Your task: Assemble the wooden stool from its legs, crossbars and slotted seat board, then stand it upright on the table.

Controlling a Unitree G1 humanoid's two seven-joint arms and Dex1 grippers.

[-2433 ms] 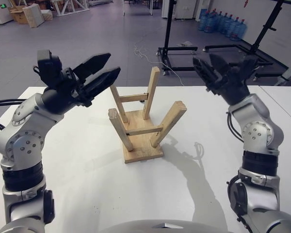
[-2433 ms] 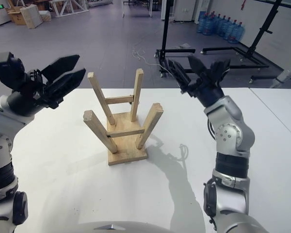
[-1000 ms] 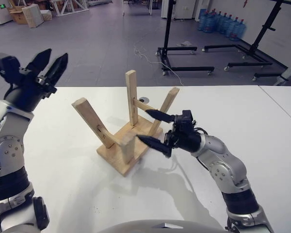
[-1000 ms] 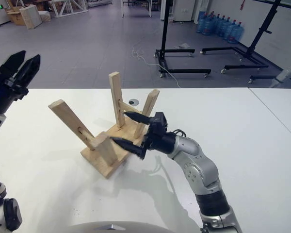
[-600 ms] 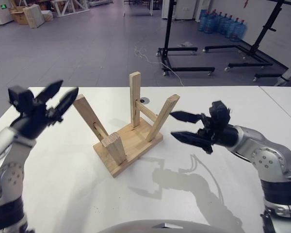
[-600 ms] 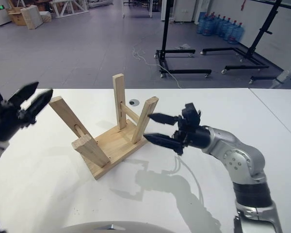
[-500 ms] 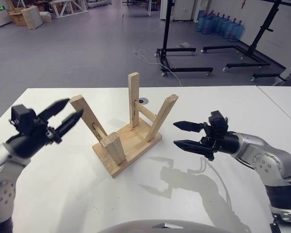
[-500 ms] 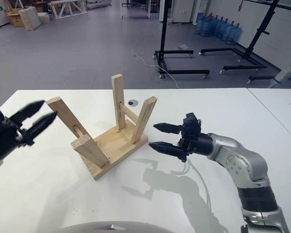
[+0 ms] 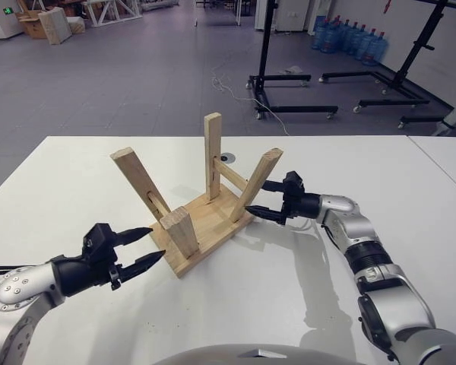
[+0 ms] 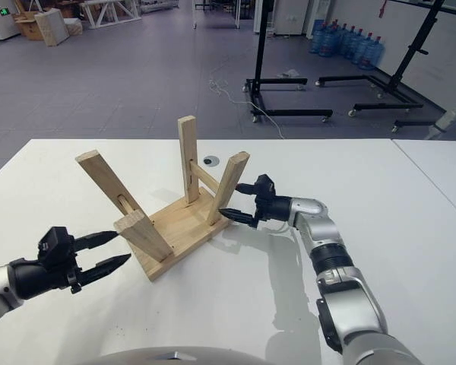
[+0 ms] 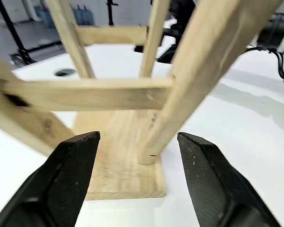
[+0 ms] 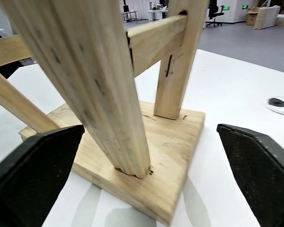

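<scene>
left pincer (image 9: pixel 156 241) and right pincer (image 9: pixel 256 196) gape open at opposite corners of the upturned stool (image 9: pixel 212 152); better to grip its seat board (image 9: pixel 216 220) evenly before flipping.

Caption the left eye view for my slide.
Upside-down wooden stool on white table; open right gripper straddles one leg, open left gripper near the seat board.

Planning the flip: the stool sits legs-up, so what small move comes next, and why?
Probably close the open right pincer on the leg it straddles; the stool rests on its seat board, and the left pincer hangs open at the opposite corner.
</scene>
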